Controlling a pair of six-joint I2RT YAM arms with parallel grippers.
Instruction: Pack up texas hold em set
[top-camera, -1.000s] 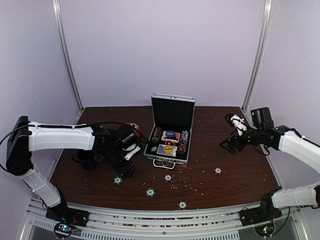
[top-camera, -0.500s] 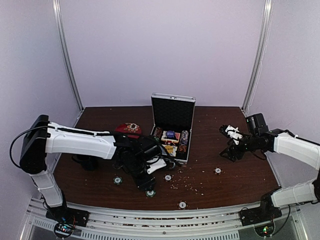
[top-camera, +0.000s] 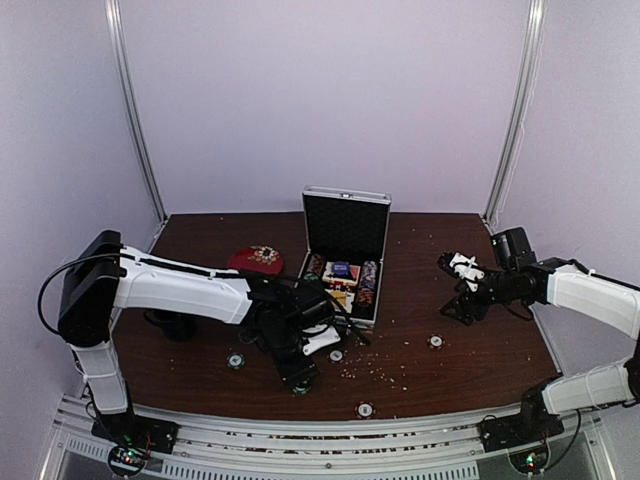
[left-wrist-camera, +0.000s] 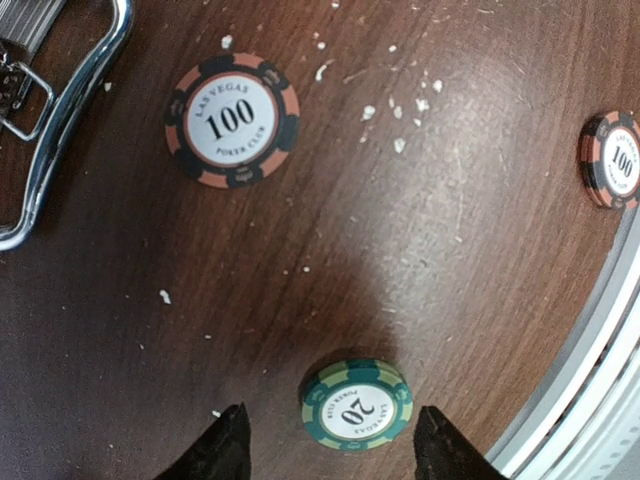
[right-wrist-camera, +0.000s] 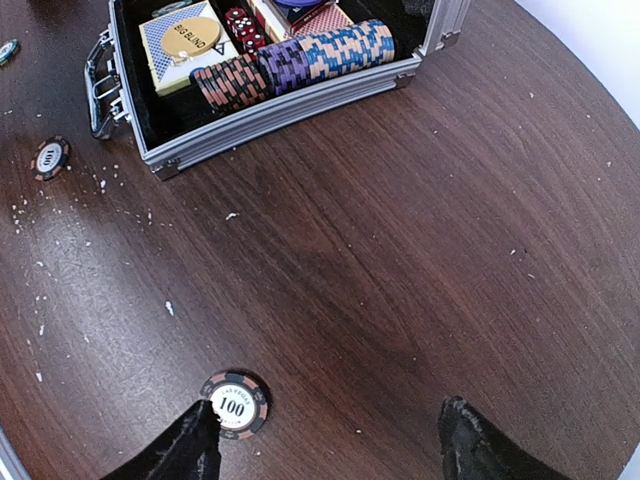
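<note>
The silver ribbed case (top-camera: 345, 280) stands open mid-table, its lid (top-camera: 346, 225) upright. Rows of chips, red dice, a card box and a yellow disc fill the case (right-wrist-camera: 270, 70). My left gripper (top-camera: 298, 375) hovers open in front of the case. A green 20 chip (left-wrist-camera: 356, 405) lies flat between its fingers, touching neither. My right gripper (top-camera: 455, 303) is open above the table right of the case. A 100 chip (right-wrist-camera: 234, 404) lies just inside its left fingertip (right-wrist-camera: 195, 445). My left gripper (left-wrist-camera: 333, 442) and my right gripper (right-wrist-camera: 330, 442) hold nothing.
Loose chips lie at the front left (top-camera: 235, 360), the middle (top-camera: 336, 355), the front edge (top-camera: 365, 409) and the right (top-camera: 435, 341). A red patterned plate (top-camera: 256, 260) and a dark mug (top-camera: 172, 326) sit left. White crumbs are scattered near the case handle (left-wrist-camera: 60, 120). The table's metal rail (left-wrist-camera: 590, 400) is close.
My left arm swung right from near the mug to the front of the case, over the green chip. My right gripper came down and left, and its jaws narrowed a little.
</note>
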